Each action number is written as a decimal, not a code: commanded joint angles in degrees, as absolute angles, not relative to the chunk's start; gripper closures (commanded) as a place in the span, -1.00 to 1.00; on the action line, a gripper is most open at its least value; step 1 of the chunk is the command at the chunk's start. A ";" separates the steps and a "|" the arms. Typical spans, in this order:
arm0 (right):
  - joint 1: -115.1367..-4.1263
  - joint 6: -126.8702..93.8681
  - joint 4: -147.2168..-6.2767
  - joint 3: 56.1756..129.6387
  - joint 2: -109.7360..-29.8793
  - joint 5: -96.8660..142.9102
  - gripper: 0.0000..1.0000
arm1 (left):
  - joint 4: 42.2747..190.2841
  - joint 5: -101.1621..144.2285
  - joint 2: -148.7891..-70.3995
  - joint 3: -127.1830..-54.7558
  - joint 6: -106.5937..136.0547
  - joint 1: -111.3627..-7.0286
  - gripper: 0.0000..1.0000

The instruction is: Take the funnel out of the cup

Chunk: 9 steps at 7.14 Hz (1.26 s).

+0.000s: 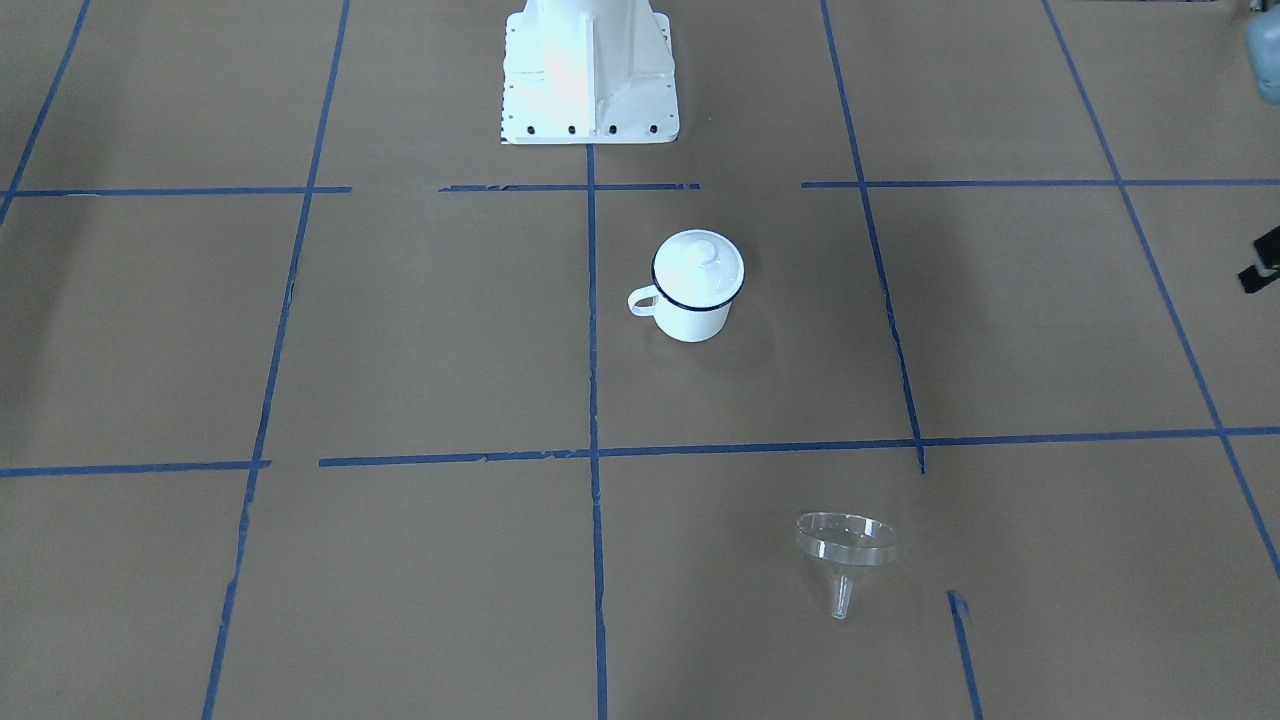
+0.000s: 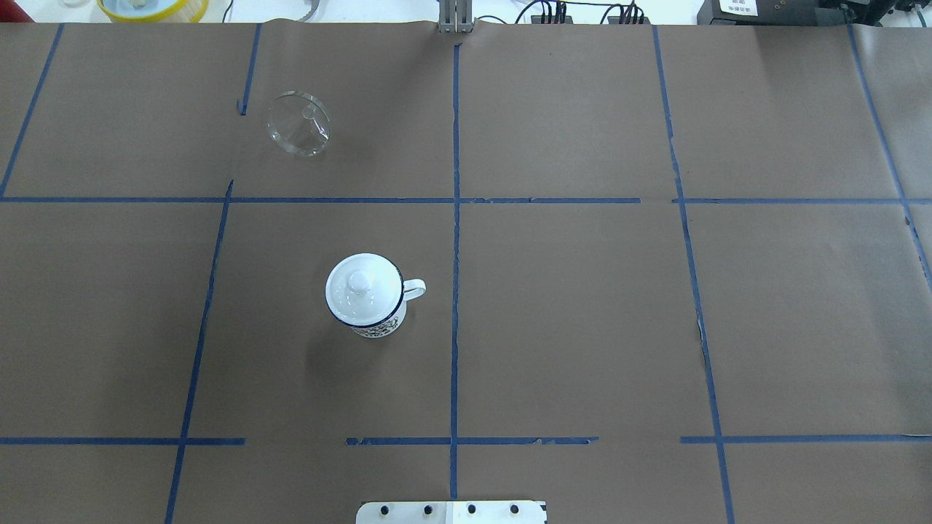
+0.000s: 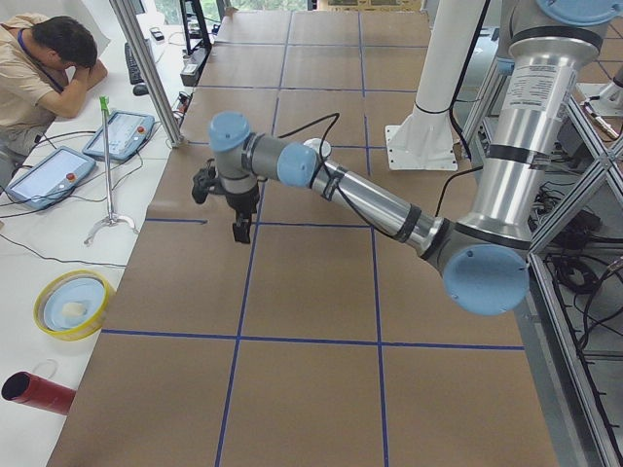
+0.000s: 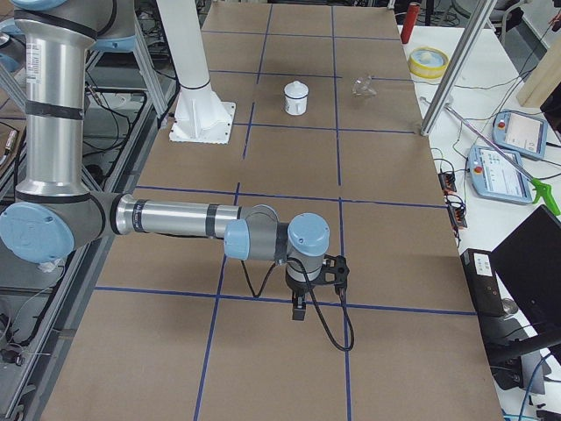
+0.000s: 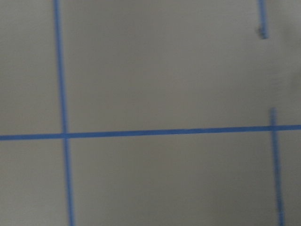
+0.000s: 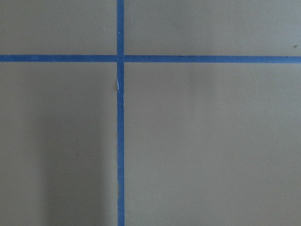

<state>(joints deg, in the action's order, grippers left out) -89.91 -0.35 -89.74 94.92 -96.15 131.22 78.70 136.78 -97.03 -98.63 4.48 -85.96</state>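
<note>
The clear funnel [image 1: 845, 545] lies on its side on the brown table, apart from the cup; it also shows in the overhead view [image 2: 298, 124] and far off in the right exterior view [image 4: 362, 85]. The white cup [image 1: 693, 300] with a dark blue rim stands upright near the table's middle [image 2: 364, 298], with a white domed lid [image 2: 362, 285] on it. My left gripper [image 3: 239, 233] hangs above the table, pointing down. My right gripper [image 4: 299, 311] hangs over the table's other end. Both are open. Both wrist views show only bare table and blue tape.
The white robot base [image 1: 588, 75] stands at the table's near edge. A yellow-rimmed bowl [image 3: 73, 304] and a red cylinder [image 3: 39, 392] lie beyond the far edge. An operator [image 3: 44, 68] sits by teach pendants. A metal post [image 3: 146, 68] stands at the table's far side.
</note>
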 commanded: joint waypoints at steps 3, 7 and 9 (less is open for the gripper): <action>-89.91 -0.35 -89.74 94.92 -96.15 131.22 -1.00 | 80.42 137.20 -87.19 -93.07 -6.68 -92.35 -1.00; -89.91 -0.35 -89.74 94.92 -96.15 131.22 -1.00 | 86.03 137.02 -87.10 -95.45 -12.62 -92.90 -1.00; -89.91 -0.35 -89.74 94.92 -96.15 131.22 -1.00 | 85.69 137.20 -87.19 -95.10 -12.04 -92.72 -1.00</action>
<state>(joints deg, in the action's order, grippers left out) -89.91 -0.35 -89.73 94.90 -96.15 131.22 85.54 137.07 -87.24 -95.26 -11.80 -92.78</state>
